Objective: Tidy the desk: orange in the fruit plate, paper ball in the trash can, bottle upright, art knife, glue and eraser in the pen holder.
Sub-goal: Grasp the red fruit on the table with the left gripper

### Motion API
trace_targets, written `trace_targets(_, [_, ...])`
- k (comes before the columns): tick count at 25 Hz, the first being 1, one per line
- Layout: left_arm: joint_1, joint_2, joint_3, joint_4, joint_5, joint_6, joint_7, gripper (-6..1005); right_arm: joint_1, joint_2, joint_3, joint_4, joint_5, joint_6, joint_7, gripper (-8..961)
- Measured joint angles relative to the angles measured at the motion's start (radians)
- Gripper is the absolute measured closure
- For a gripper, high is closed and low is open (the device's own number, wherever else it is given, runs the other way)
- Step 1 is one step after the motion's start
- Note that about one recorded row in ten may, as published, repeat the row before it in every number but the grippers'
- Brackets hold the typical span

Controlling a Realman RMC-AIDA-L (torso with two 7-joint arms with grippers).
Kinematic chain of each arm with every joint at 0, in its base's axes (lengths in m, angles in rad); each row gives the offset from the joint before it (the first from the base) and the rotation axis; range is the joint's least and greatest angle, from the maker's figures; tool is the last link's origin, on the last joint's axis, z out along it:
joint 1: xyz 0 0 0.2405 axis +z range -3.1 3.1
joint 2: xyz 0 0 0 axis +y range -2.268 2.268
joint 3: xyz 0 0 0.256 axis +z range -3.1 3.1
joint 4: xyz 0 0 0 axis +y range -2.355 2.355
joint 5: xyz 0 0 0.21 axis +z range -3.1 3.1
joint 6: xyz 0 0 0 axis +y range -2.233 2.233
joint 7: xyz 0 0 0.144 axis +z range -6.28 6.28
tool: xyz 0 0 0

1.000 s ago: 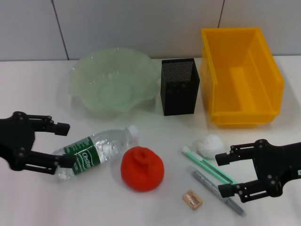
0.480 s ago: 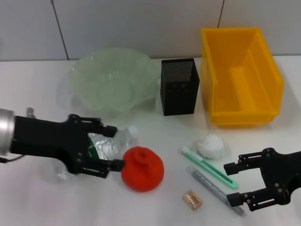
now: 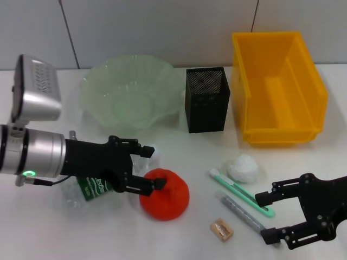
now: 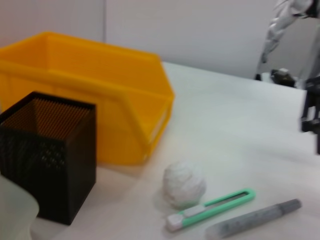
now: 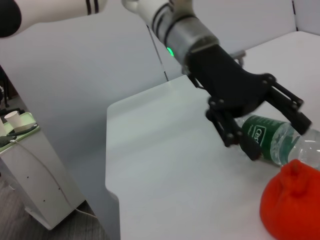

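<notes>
Left hand, fingers spread wide, is now reaching the orange over the lying bottle, setting up its grasp

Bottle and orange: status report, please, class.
Left gripper open, straddling the bottle, which lies flat. Right gripper open, hovering by the glue. Orange on the desk, touching the bottle.

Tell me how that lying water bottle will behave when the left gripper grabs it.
The bottle lies on its side on the desk, so it will probably roll if nudged. Its clear, crinkled wall looks thin, likely denting under the open left gripper. It seems mostly empty, so probably light. The orange close beside it may block rolling that way.
</notes>
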Motion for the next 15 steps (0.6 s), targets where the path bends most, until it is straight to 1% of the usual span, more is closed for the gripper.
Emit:
trace_targets(2, [-0.017, 0.0, 0.001, -0.049, 0.003, -0.028, 0.025, 222, 0.002, 0.002, -0.002, -0.002, 0.0, -0.001, 0.0, 215])
trace_targets(6, [-0.031, 0.0, 0.02, -0.097, 0.006, -0.056, 0.049, 225, 0.005, 0.005, 0.003, -0.009, 0.002, -0.011, 0.0, 216])
trace_targets(10, [-0.037, -0.003, 0.067, -0.116, 0.007, -0.09, 0.058, 228, 0.007, 0.005, 0.006, -0.011, 0.004, -0.012, 0.0, 217])
trace_targets(14, [-0.034, -0.007, 0.127, -0.128, -0.004, -0.154, 0.06, 231, 0.009, 0.006, 0.006, -0.011, 0.006, -0.013, 0.0, 218])
trace_targets(15, [-0.034, -0.007, 0.127, -0.128, -0.004, -0.154, 0.06, 232, 0.009, 0.006, 0.006, -0.011, 0.006, -0.013, 0.0, 219])
